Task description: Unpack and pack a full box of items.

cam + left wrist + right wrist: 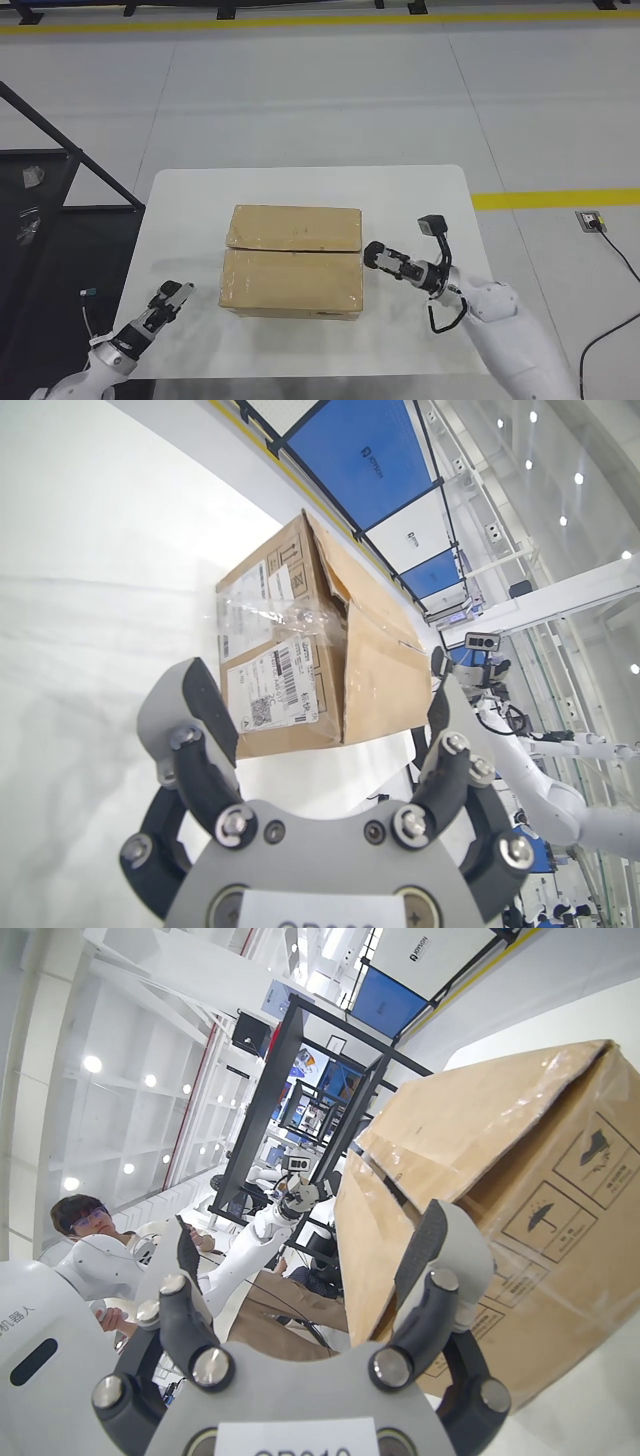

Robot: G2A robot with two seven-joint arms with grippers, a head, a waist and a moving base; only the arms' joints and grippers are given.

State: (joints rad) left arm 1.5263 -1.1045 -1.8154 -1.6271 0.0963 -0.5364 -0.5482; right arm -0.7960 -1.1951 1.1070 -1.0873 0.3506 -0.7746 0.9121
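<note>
Your cardboard box (pixel 291 262) sat mid-worktop (pixel 420 195), flaps shut, with white surface showing on every side. Your left hand (pixel 176 292) hung wide open and holding nothing off its near-left corner, apart from it. Your right hand (pixel 371 255), spread wide too, was just beside its right edge. Grey floor (pixel 300 90) lay beyond.

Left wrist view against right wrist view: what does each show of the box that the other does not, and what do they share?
Left wrist view: past the left pincer, the box side with white labels, crumpled clear tape and a torn edge. Right wrist view: past the right pincer, a side with printed symbols, one an umbrella, and the gap between two flaps. Both: the brown box on the white table, and an open, empty pincer.
</note>
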